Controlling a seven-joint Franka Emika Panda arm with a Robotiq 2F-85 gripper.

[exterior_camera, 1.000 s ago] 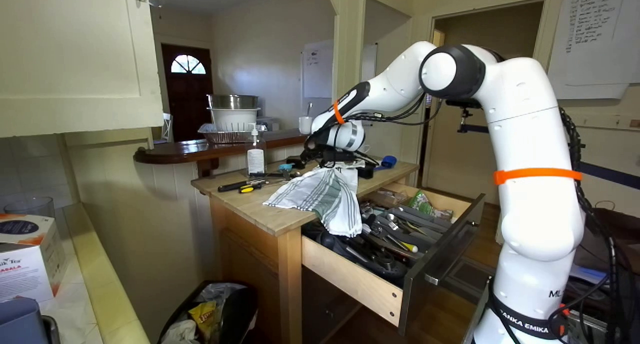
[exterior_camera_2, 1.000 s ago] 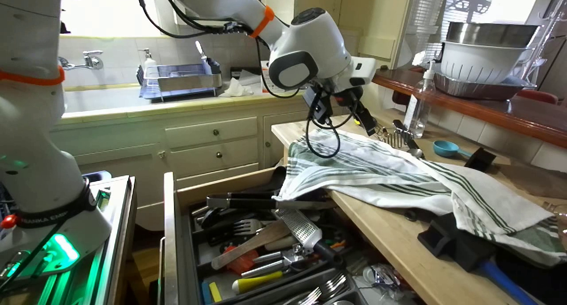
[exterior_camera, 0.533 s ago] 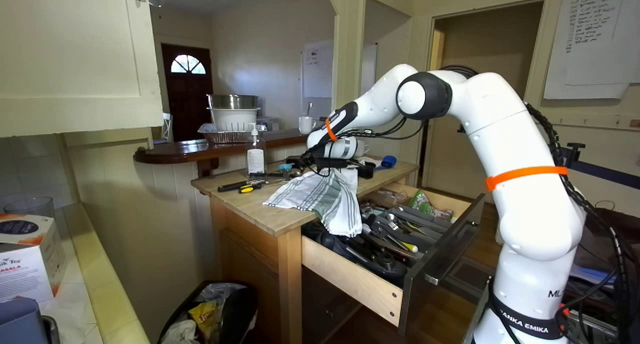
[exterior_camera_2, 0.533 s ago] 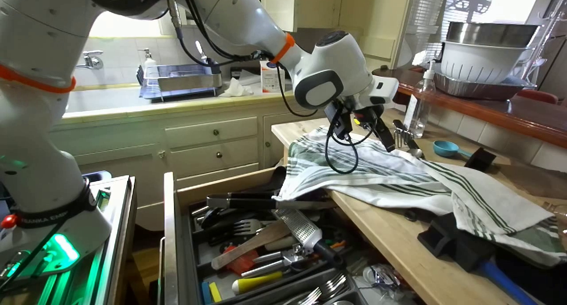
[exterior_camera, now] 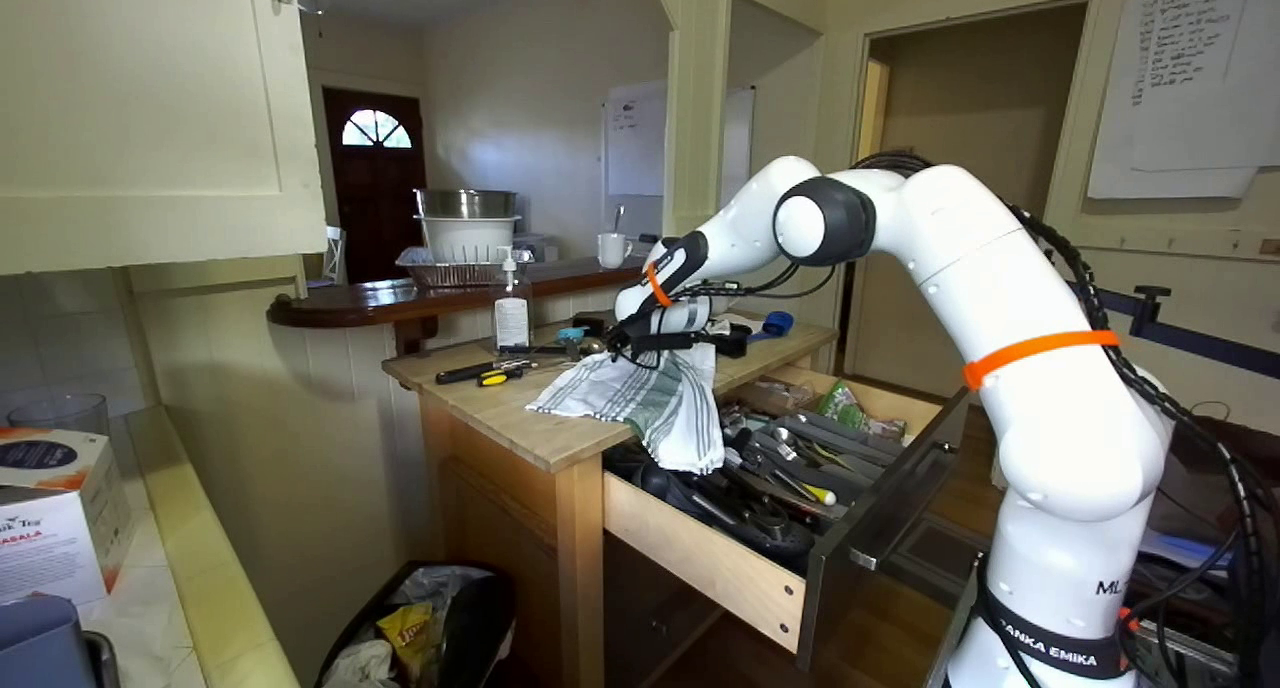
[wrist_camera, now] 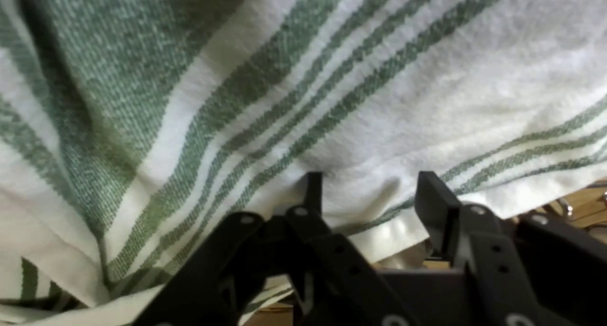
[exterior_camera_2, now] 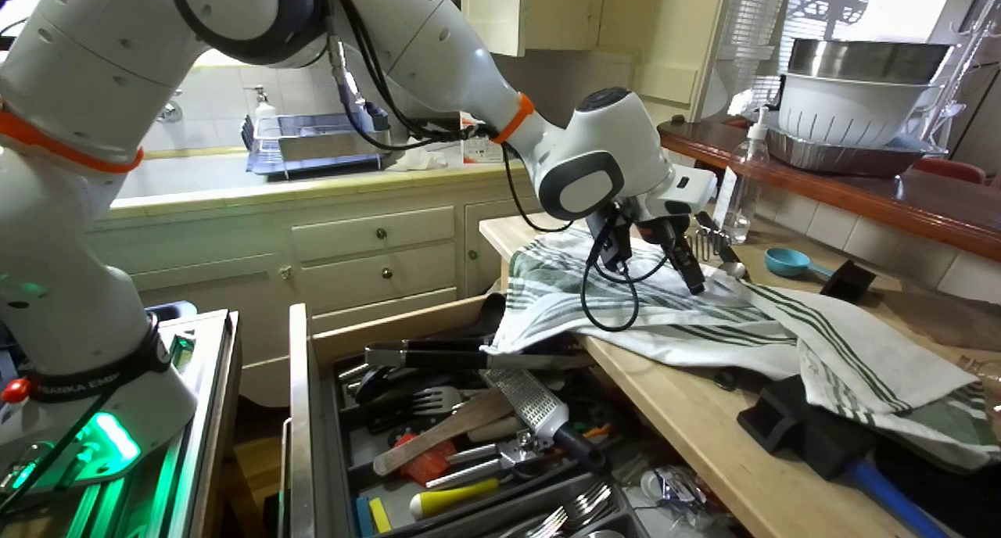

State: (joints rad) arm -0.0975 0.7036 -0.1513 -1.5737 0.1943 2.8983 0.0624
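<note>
A white towel with green stripes lies crumpled on a wooden counter. It shows in both exterior views (exterior_camera: pixel 655 398) (exterior_camera_2: pixel 626 299), and one corner hangs over an open drawer. The towel fills most of the wrist view (wrist_camera: pixel 370 103). My gripper (wrist_camera: pixel 370 188) is open, its two black fingertips apart with nothing held between them. In an exterior view the gripper (exterior_camera_2: pixel 692 284) points down at the towel, at or just above its surface; whether it touches is unclear. In an exterior view the gripper (exterior_camera: pixel 630 343) is partly hidden by cables and the wrist.
The drawer (exterior_camera: pixel 700 558) stands pulled out, full of utensils, below the counter (exterior_camera_2: pixel 704 413). A pump bottle (exterior_camera_2: pixel 743 190), a teal measuring cup (exterior_camera_2: pixel 787 262) and a fork-like utensil (exterior_camera_2: pixel 708 245) lie behind the towel. A black tool with a blue handle (exterior_camera_2: pixel 813 428) lies beside it. A raised wooden ledge (exterior_camera: pixel 370 303) borders the counter.
The arm has come down and reached farther over the counter, bringing the gripper lower to the towel. The towel and drawer have not visibly moved.
</note>
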